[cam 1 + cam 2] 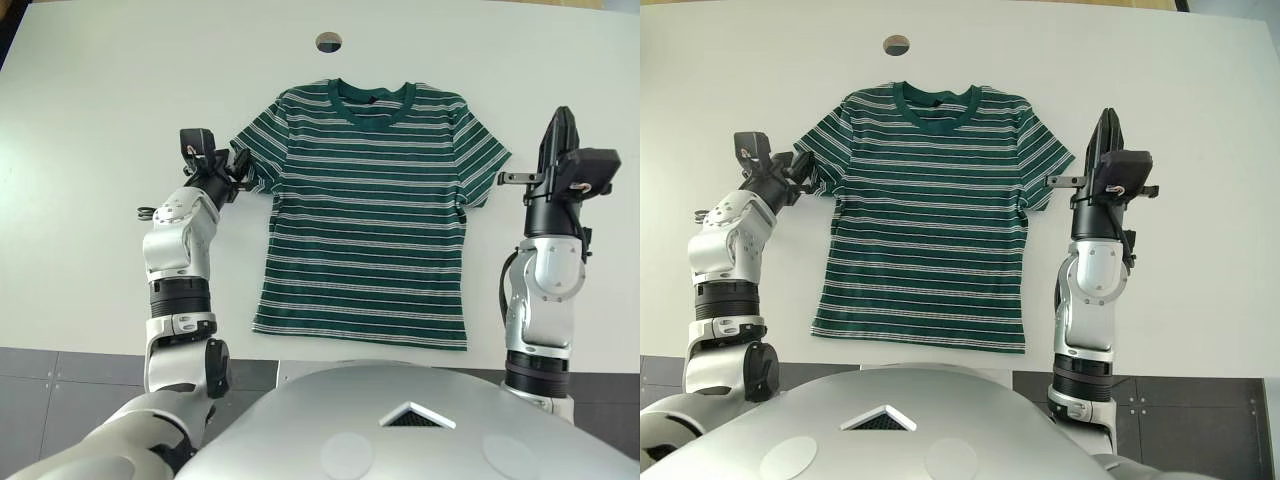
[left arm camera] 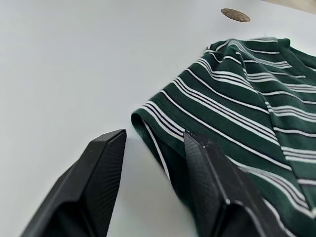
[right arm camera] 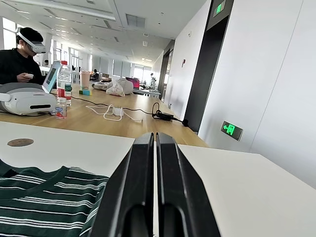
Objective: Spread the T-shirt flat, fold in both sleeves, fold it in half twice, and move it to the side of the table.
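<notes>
A dark green T-shirt (image 1: 365,210) with white stripes lies flat and face up in the middle of the white table (image 1: 90,120), collar at the far side, both short sleeves spread out. My left gripper (image 1: 235,165) sits low at the shirt's left sleeve. It is open, and in the left wrist view the sleeve hem (image 2: 148,116) lies between its two black fingers (image 2: 103,163). My right gripper (image 1: 562,125) stands raised beside the right sleeve, pointing forward, shut with nothing in it. Its closed fingers (image 3: 148,182) show to the right of the shirt (image 3: 44,197) in the right wrist view.
A small round hole (image 1: 328,42) sits in the table beyond the collar. Bare white tabletop stretches to the left and right of the shirt. The table's front edge (image 1: 80,348) runs just below the shirt's hem.
</notes>
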